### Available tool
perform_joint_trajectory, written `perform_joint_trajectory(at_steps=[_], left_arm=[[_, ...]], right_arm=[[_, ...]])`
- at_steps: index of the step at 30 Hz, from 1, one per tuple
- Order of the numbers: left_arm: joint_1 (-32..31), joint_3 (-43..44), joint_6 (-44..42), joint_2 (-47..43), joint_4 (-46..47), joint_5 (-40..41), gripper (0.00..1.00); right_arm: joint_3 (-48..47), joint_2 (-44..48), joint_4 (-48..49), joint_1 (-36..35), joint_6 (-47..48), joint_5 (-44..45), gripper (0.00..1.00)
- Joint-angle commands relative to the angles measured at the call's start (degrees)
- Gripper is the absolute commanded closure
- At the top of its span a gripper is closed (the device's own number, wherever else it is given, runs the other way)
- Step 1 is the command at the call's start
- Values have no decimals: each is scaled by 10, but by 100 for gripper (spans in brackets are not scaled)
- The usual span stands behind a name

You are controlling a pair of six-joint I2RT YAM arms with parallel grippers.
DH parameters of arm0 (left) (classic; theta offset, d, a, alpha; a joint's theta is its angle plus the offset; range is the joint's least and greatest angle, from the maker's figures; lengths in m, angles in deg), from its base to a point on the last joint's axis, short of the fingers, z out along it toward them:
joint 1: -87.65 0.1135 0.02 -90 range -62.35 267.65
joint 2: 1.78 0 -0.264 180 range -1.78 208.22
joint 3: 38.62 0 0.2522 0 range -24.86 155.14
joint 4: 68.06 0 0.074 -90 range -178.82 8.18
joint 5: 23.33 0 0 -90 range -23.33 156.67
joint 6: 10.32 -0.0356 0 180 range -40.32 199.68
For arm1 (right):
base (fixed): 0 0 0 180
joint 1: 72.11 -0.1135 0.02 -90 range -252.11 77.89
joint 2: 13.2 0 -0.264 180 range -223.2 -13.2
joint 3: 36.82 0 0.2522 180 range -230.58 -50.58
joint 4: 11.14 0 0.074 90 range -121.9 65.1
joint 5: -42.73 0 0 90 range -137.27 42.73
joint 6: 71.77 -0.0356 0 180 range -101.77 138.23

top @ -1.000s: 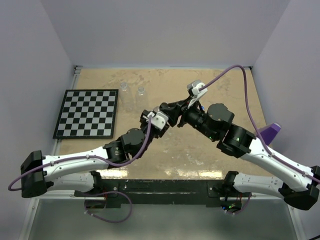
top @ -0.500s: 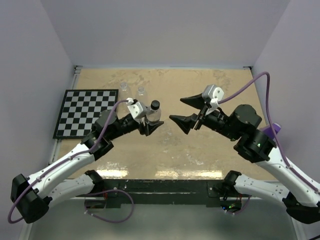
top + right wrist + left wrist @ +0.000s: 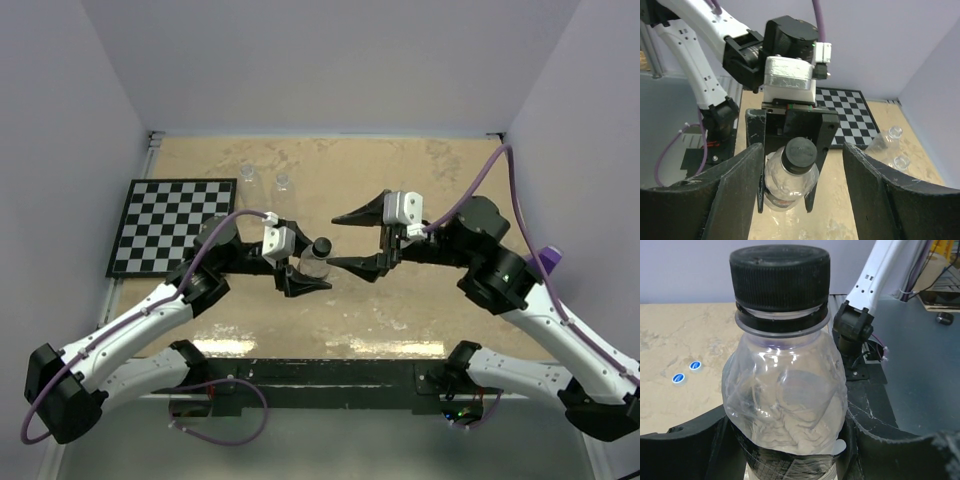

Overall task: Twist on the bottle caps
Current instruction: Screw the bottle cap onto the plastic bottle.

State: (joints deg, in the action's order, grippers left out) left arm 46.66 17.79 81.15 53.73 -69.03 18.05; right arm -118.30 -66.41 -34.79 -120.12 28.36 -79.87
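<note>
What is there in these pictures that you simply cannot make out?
- The held bottle: its base, left wrist view, cut off by the lower edge.
- The blue caps: centre marks too small to read, left wrist view.
- The purple object: top view, mostly behind the right arm; unidentifiable.
- The black cap: whether fully tightened; no view shows the threads.

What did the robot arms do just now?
The right arm opened its jaws, drew away from the black-capped bottle, then came back facing it, open. The left arm turned its wrist, jaws shut on the bottle throughout. The two open bottles and checkered mat stayed put.
</note>
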Motion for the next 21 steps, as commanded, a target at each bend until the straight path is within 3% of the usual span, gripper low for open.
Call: perform_joint_trajectory(at_steps=[1, 13, 21], left_arm=[[3, 32, -5, 5, 32, -56, 100], [3, 41, -12, 9, 35, -79, 100], [2, 46, -12, 11, 35, -87, 100]], right_arm=[[-30, -11, 5, 2, 18, -74, 33], [-43, -46, 0, 2, 20, -118, 43], [-51, -59, -7, 2, 17, -124, 62]])
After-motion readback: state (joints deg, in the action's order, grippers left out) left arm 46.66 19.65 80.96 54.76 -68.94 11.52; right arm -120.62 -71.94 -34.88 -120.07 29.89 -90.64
